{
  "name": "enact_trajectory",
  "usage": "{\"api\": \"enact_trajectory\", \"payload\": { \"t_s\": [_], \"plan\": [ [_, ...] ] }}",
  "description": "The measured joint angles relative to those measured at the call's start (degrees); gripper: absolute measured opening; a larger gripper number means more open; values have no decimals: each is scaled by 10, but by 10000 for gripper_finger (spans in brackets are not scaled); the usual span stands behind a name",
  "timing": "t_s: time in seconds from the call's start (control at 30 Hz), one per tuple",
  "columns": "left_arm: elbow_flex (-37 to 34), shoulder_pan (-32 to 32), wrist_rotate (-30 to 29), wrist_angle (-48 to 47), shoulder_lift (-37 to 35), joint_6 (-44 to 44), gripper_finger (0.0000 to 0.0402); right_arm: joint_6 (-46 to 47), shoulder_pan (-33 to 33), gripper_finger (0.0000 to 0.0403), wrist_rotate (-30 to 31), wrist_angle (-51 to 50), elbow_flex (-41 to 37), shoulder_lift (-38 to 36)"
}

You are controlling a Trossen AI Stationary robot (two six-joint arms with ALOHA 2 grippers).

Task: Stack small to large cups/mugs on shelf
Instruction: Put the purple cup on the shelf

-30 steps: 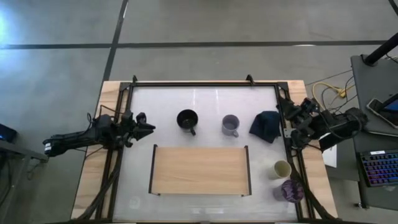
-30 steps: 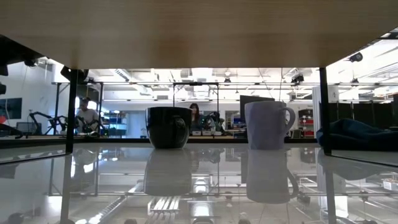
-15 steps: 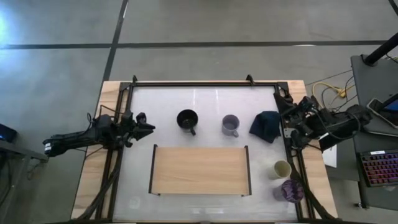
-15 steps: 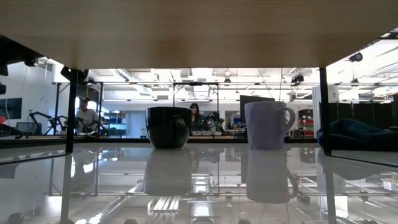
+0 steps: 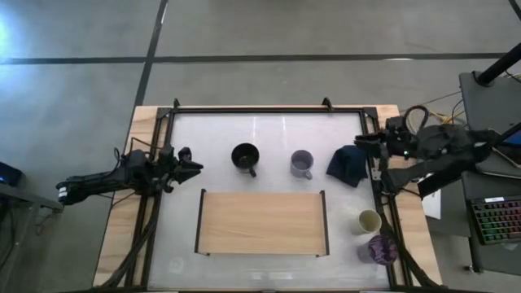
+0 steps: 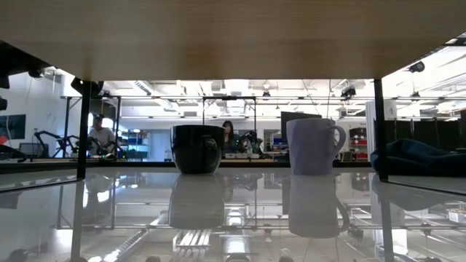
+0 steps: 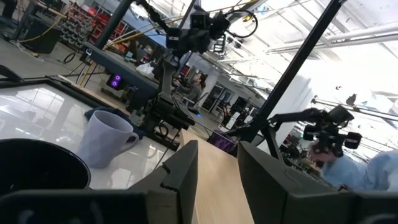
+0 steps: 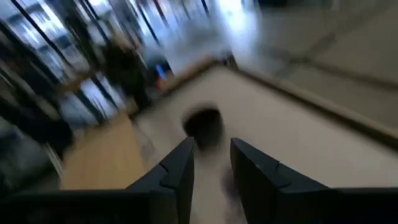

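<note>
The black mug (image 5: 245, 156) and the grey-lavender mug (image 5: 302, 163) stand upright on the white tabletop behind the light-wood shelf (image 5: 260, 222). The cream cup (image 5: 369, 220) and the purple cup (image 5: 381, 249) stand near the table's right edge, right of the shelf. My left gripper (image 5: 194, 166) hovers open at the left edge, pointing toward the black mug (image 7: 31, 169). My right gripper (image 5: 361, 142) is open above the right rail, next to the dark blue cloth (image 5: 348, 163); its blurred wrist view shows the black mug (image 8: 204, 127) ahead.
The dark blue cloth lies crumpled right of the lavender mug (image 6: 313, 145). A black frame (image 5: 269, 109) rings the tabletop. The shelf's black brackets (image 5: 199, 221) stand at its short ends. A keyboard and cables sit beyond the right edge. People show in the room behind.
My right arm has swung a little toward the near edge and the table's left, bringing its gripper over the right rail beside the cloth; its wrist view is blurred by the motion. The left arm and all cups have kept still.
</note>
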Motion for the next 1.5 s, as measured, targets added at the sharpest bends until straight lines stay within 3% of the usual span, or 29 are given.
{"api": "enact_trajectory", "payload": {
  "t_s": [0.27, 0.4, 0.57, 0.73, 1.03, 1.23, 1.33, 1.5],
  "plan": [
    [0, 0, 0, 0, 0, 0, 100, 135, 0, 103, -186, -379, 190, 155],
    [0, 0, 0, 0, 0, 0, 100, 156, 1, 105, -303, -367, 201, 181],
    [0, 0, 0, 2, 1, 0, 100, 227, 9, 105, -392, -374, 207, 210],
    [0, 0, 0, 1, 2, 0, 100, 345, 58, 105, -473, -376, 199, 223],
    [0, 0, 0, 1, 0, 0, 100, 655, 259, 105, -489, -378, 137, 251],
    [0, 0, 0, 4, 0, 0, 100, 850, 398, 105, -481, -376, 138, 307],
    [0, 0, 0, 4, 0, 0, 100, 922, 438, 108, -459, -369, 157, 346],
    [0, 0, 0, 4, 0, 0, 100, 924, 440, 131, -436, -354, 188, 415]
  ]
}}
